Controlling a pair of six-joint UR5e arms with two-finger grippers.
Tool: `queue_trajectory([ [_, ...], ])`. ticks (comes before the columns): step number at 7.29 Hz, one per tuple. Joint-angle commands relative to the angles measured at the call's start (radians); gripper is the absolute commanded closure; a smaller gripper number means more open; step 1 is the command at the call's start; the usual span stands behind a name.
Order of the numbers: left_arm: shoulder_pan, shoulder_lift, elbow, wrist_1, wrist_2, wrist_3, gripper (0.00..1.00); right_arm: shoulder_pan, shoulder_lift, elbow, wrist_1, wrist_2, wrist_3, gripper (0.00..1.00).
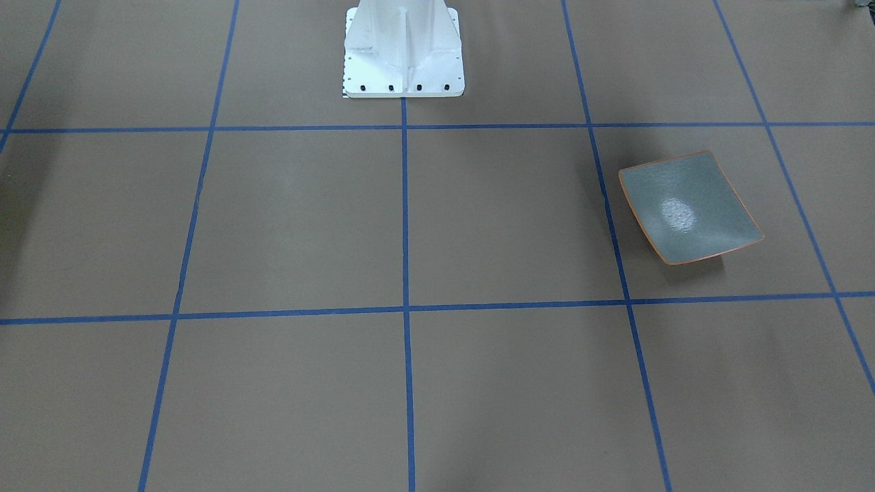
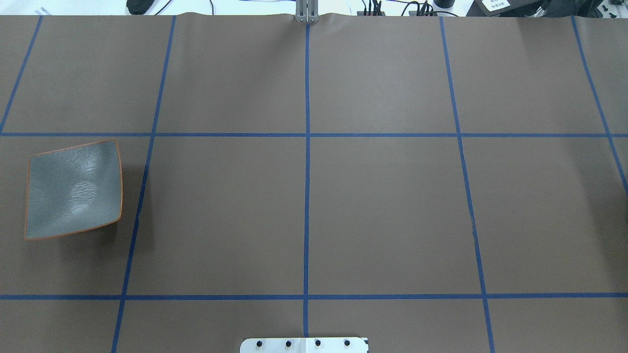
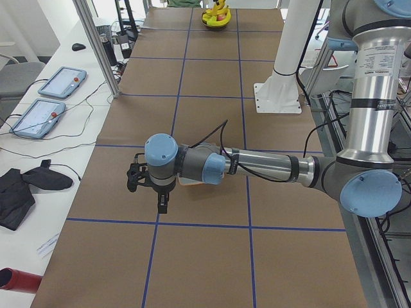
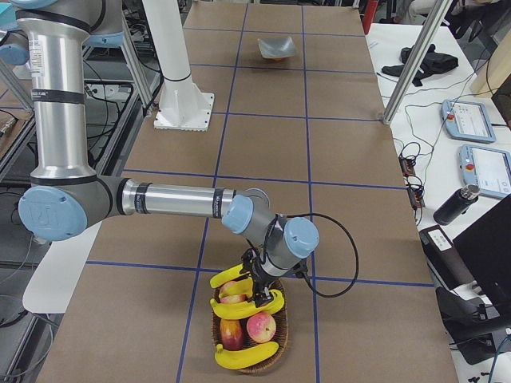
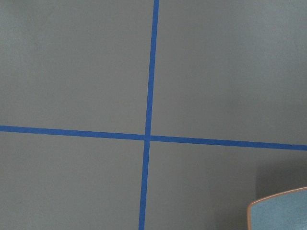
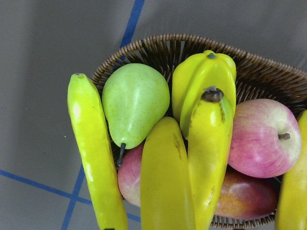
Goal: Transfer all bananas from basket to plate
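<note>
The grey-green plate with an orange rim lies bare on the table; it also shows in the front view and as a corner in the left wrist view. The bananas lie in a wicker basket with other fruit; a paler one hangs over its rim. In the right side view my right gripper hovers just over the bananas. In the left side view my left gripper hangs near the plate. I cannot tell whether either gripper is open or shut.
The basket also holds a green pear, a yellow ribbed fruit and red apples. The robot's white base stands midway along the table's edge. Blue tape lines grid the brown table. Tablets and cables lie on the side bench.
</note>
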Motion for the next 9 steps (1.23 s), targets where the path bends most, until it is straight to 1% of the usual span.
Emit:
queue_trajectory([
  [1,0.0,-0.001,0.0,0.0,0.0,0.0,0.0,-0.001,-0.009,0.0,-0.001,-0.001,0.0,0.17],
  [2,0.0,-0.001,-0.008,0.0,0.0,0.0,0.0,-0.001,-0.01,-0.007,0.001,-0.004,-0.001,0.22],
  [4,-0.001,0.0,-0.019,0.0,0.0,0.0,0.0,-0.001,-0.01,-0.014,0.001,-0.006,-0.001,0.25],
  [5,-0.001,0.0,-0.019,0.002,0.0,0.0,0.0,-0.002,-0.01,-0.015,0.001,-0.006,0.0,0.33],
  [6,-0.001,0.0,-0.02,0.002,0.0,0.0,0.0,-0.002,-0.01,-0.015,0.001,-0.006,0.0,0.44],
  [8,-0.001,0.0,-0.02,0.002,0.0,0.0,0.0,-0.005,-0.009,-0.015,0.001,-0.003,0.002,0.73],
  [9,-0.001,0.0,-0.02,0.002,0.0,0.0,0.0,-0.008,-0.007,-0.012,0.004,-0.003,0.002,0.91],
])
